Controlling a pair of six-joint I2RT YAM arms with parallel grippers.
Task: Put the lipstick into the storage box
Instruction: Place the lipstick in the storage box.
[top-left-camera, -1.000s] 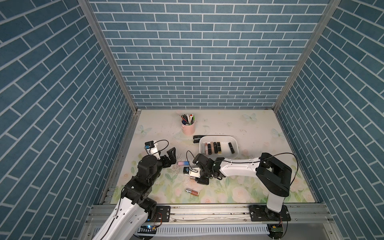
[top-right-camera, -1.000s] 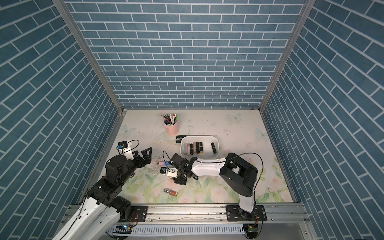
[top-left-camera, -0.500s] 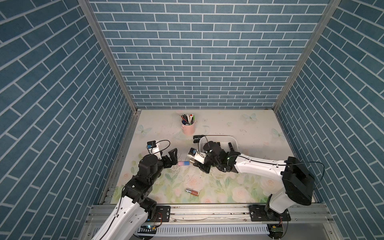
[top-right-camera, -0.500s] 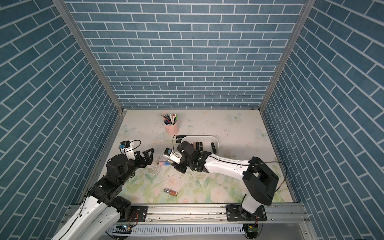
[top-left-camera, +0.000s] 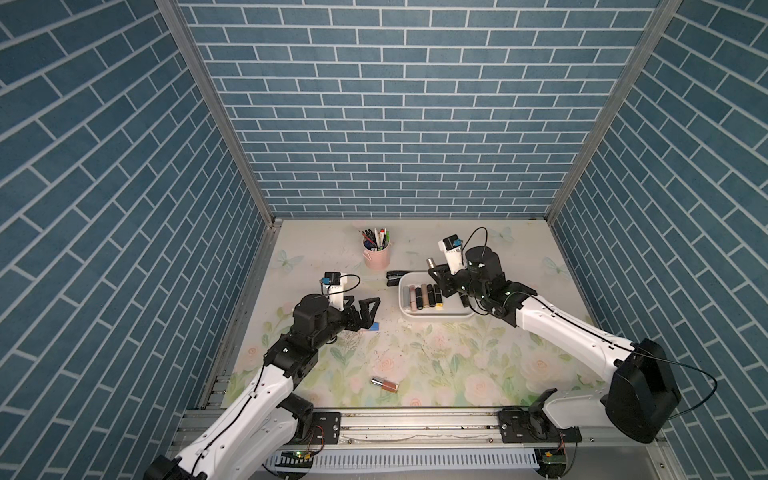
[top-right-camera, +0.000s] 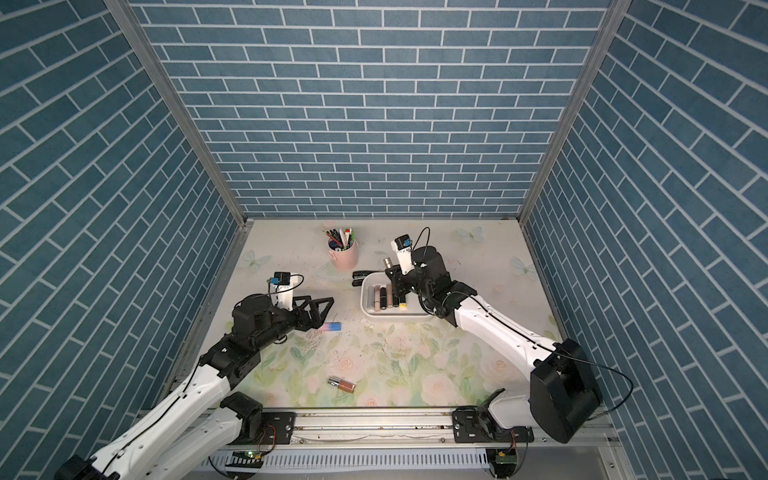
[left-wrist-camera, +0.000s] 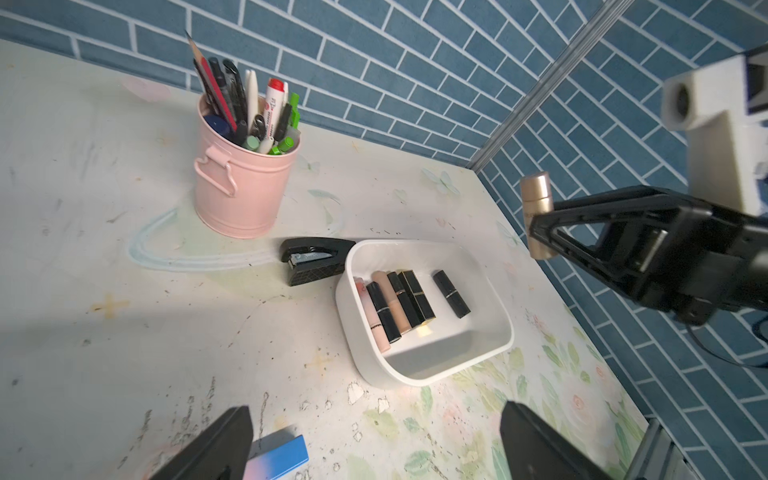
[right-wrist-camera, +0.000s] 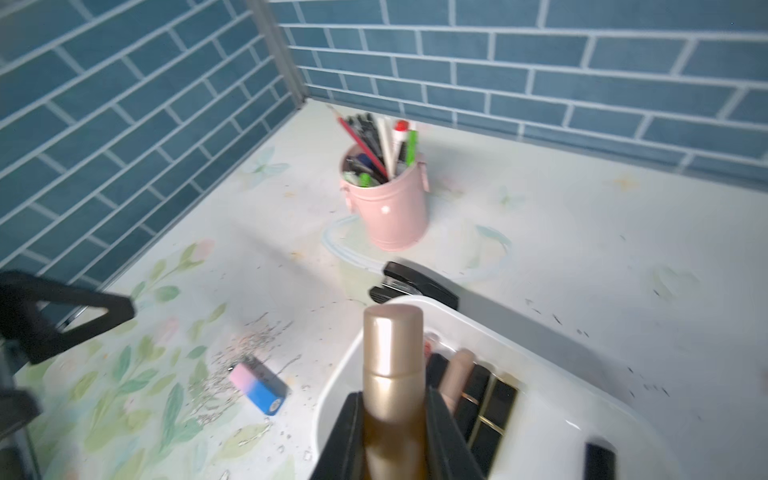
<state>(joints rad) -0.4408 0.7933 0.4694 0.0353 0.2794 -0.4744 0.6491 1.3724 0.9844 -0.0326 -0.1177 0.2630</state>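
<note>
My right hand (right-wrist-camera: 395, 440) is pinched narrow on a gold lipstick (right-wrist-camera: 392, 365), with one black finger against each side of the tube's lower half. That pinch is plain only in the right wrist view. The left wrist view gives me a side view of it: the tube stands near upright, long axis vertical with a slight lean, cap uppermost and crosswise to the fingers. It hangs in the air clear of the storage box (left-wrist-camera: 415, 380). In both top views it sits over the box's far rim, near the corner by the black stapler (top-left-camera: 395, 275). Inside the box a row of lipsticks (left-wrist-camera: 395, 307) lies flat and side by side toward one end. A single black lipstick (left-wrist-camera: 451, 294) lies apart from them. Beyond the stapler stands the pink pen cup (left-wrist-camera: 241, 187), full of pens. My left hand (left-wrist-camera: 374, 457) is spread wide and holds nothing, well above the surface (top-left-camera: 457, 365). A pink-and-blue eraser (left-wrist-camera: 278, 457) lies below its fingers; a top view half hides that eraser behind the fingers, while the right wrist view shows it whole. Only the top views show a lip gloss tube (top-right-camera: 341, 383) lying on its side near the front edge, well apart from both hands.
</note>
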